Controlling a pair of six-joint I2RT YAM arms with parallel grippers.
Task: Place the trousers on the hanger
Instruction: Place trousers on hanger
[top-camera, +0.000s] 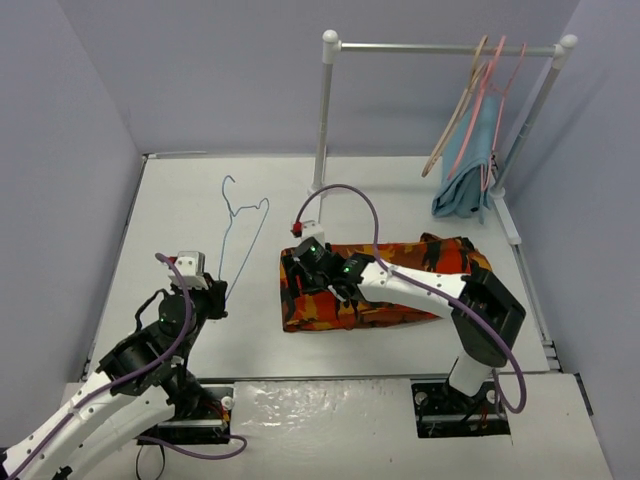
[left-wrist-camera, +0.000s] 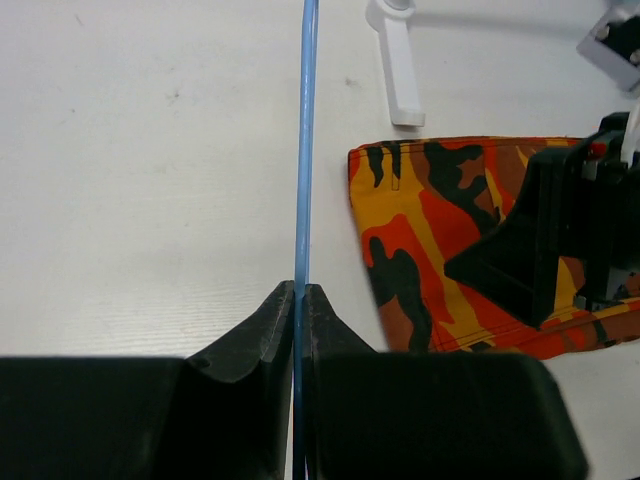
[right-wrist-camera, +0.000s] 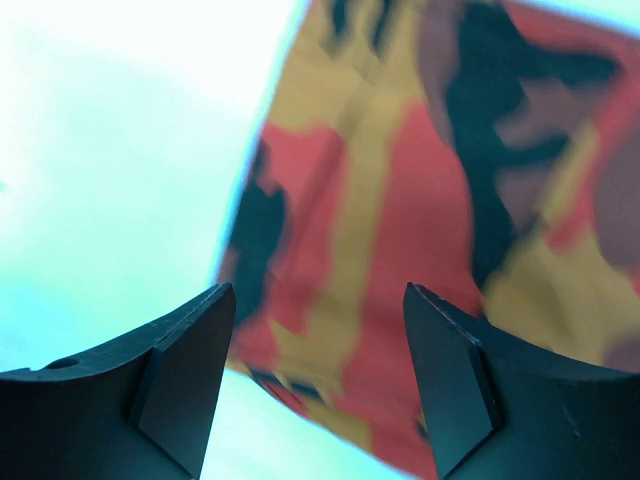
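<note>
Top external view: folded orange, red, yellow and black camouflage trousers (top-camera: 312, 302) are lying on the white table (top-camera: 400, 195), likely limp and light, best pinched at an edge. Right gripper (right-wrist-camera: 318, 300) is hovering open-fingered above them; left gripper (left-wrist-camera: 298, 292) is clamping the thin light-blue wire hanger (left-wrist-camera: 304, 150).

We see soft fabric trousers (top-camera: 330, 312) at centre frame, printed in orange, red, yellow and black camouflage. The thin wire clothes hanger (left-wrist-camera: 303, 150) is light blue. At the upper right, the plain cloth (top-camera: 465, 185) is teal-blue, beside a pink hanger (top-camera: 484, 95) and a tan wooden hanger (top-camera: 449, 120). The counter (top-camera: 180, 220) is white. The left pincer (left-wrist-camera: 300, 295) and right pincer (right-wrist-camera: 318, 300) are black.
</note>
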